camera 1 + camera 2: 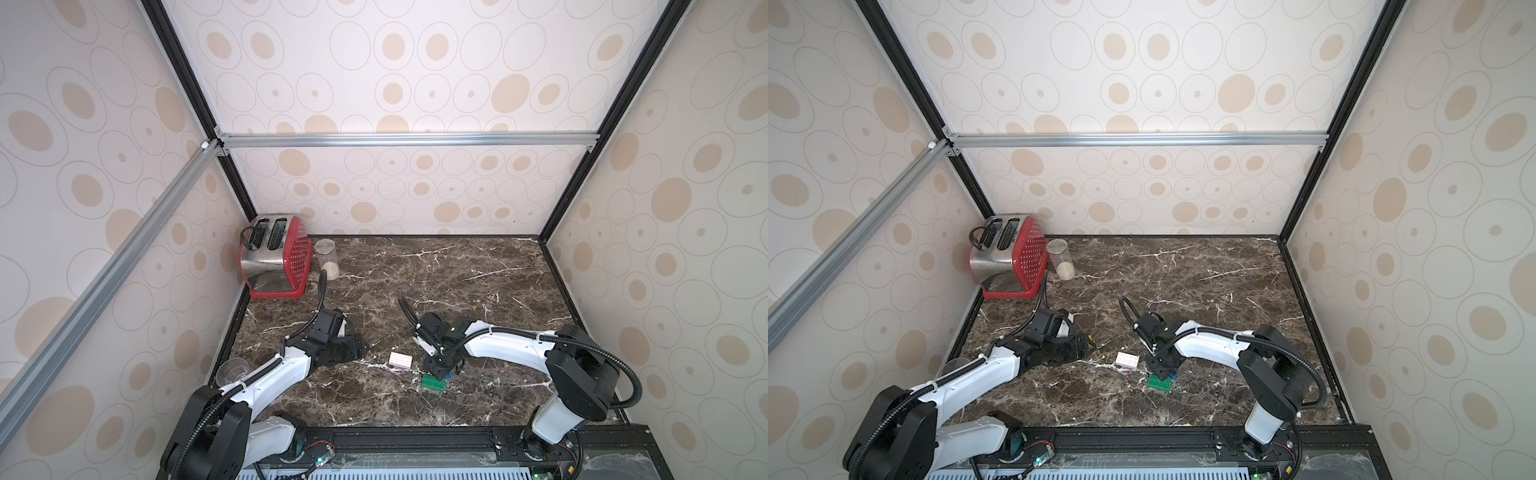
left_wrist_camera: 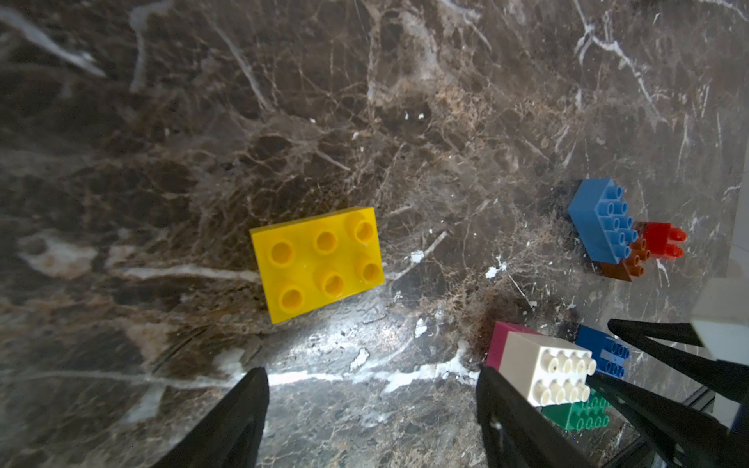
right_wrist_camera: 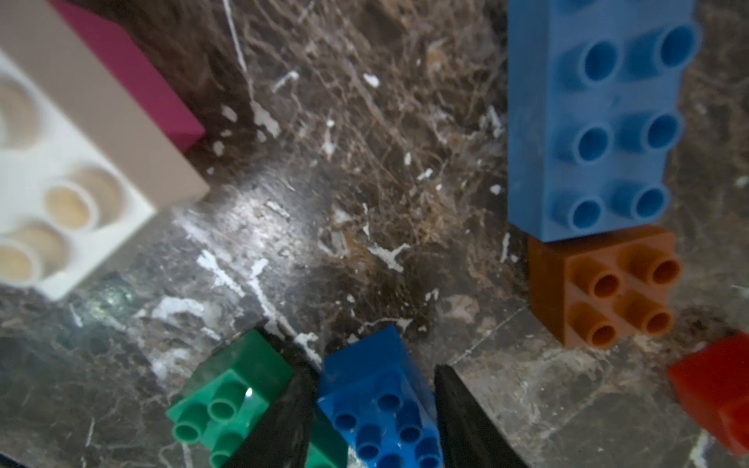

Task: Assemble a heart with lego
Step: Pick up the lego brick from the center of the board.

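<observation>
Grip check: R jaws pinch small blue brick (image 3: pixel 377 405) beside green brick (image 3: pixel 227 389); L jaws wide, empty. Lift straight, w/o dragging green.

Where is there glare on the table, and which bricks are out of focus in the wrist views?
Left wrist view: a white glare patch on the marble table near the yellow brick, which is sharp. Right wrist view: a duller glare patch on the table; the white brick is clearly blurred, the red brick at the frame edge soft.
</observation>
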Controlling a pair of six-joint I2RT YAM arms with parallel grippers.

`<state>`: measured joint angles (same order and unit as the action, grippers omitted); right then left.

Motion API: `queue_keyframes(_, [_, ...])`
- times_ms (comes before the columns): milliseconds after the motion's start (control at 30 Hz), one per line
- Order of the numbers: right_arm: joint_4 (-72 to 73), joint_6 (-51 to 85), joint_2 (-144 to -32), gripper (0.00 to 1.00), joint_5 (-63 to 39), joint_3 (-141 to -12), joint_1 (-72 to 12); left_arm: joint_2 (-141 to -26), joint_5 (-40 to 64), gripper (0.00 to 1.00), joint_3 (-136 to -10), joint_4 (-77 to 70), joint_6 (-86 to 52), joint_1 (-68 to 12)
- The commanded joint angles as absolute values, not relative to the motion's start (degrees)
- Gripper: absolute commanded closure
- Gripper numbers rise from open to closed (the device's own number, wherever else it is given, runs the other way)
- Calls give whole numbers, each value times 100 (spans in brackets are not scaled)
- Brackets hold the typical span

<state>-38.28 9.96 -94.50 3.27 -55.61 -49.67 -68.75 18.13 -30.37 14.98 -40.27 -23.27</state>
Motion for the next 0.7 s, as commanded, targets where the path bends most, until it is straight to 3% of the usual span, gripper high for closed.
queue_keyframes(0, [-3933,1242,-9501,49,567,-5502,-4837,-6948,1784,20,-3267,1477,-4079,-2361])
queue_keyframes(333, [-3998,1393,-9535,57,624,-5554,-4689,-6983,1739,20,-3275,1499,-4064,-2361])
queue_keyframes(667, [-4306,1070,-9630,57,477,-5713,-4806,-7123,1723,21,-3310,1486,-4061,-2359])
